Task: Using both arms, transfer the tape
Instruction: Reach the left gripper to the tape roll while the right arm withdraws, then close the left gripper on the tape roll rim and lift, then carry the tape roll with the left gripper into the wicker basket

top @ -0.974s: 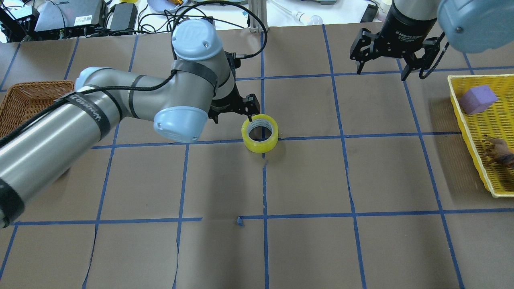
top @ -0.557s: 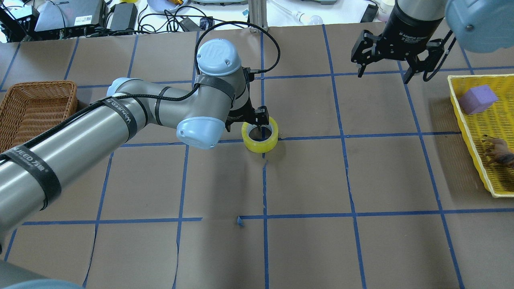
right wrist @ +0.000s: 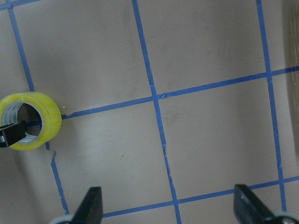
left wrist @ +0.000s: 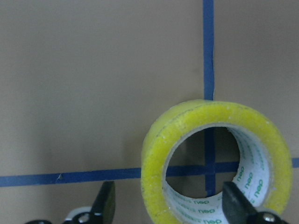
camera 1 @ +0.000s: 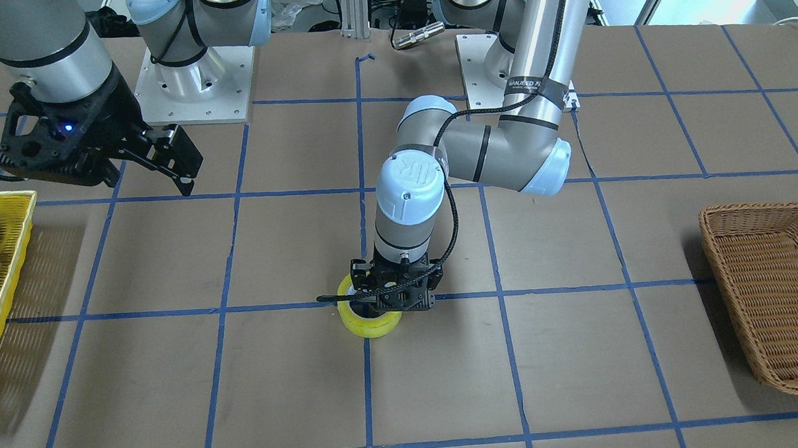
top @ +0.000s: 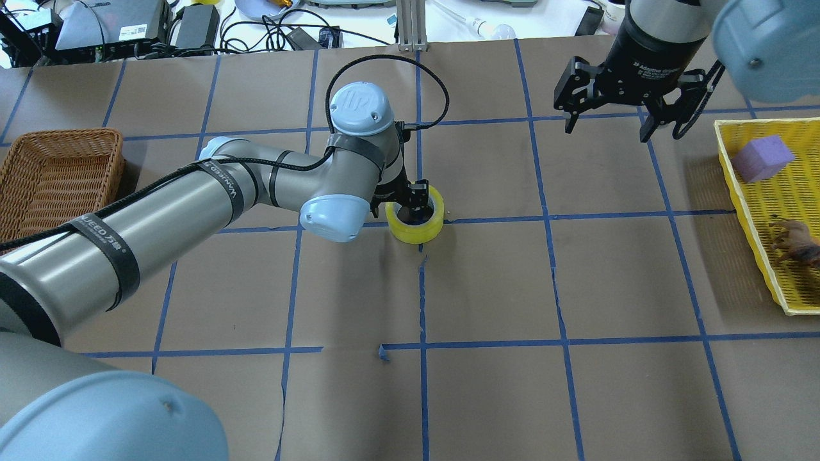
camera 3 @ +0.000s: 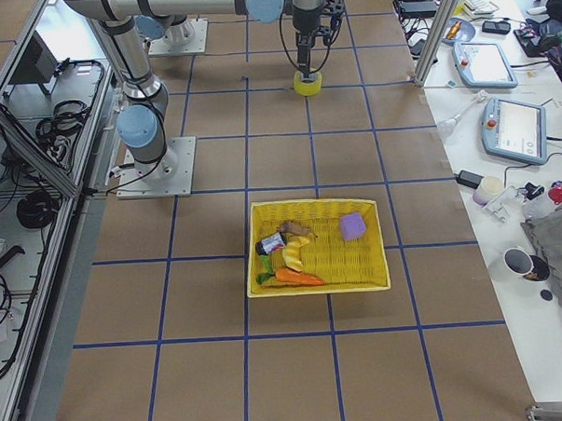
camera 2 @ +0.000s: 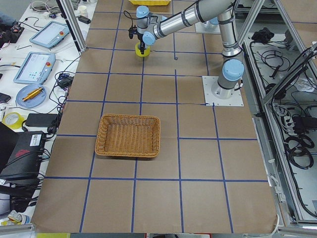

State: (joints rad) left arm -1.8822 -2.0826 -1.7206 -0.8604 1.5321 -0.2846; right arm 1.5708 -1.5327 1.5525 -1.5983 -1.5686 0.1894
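Tape (top: 415, 222) lies flat, hole up, on the crossing of two blue lines (top: 576, 217) near the middle of the table (top: 608, 275), with the left gripper (left wrist: 169, 203) set down over it. The wrist view shows its jaws apart and astride the roll's wall, one finger (left wrist: 233, 203) inside the pale core and the other on the table outside the ring, neither yet pressing. The risk, as it looks, lies in the closing: a pinch on one wall only leaves the roll free to swing or slip when lifted, and an uneven squeeze could push it across the paper before both pads bite. A tilted roll would also give the right gripper (top: 605, 125) a poor face to take at the hand-over. That gripper hangs wide open and empty, well apart, near the yellow tray (top: 746, 211); the basket (top: 57, 166) stands at the opposite end. Against the view a second ago, the left arm has swung in and lowered, carrying its finger from the roll's far rim into the core, while the tape has kept its spot and the right gripper has edged slightly toward the centre.
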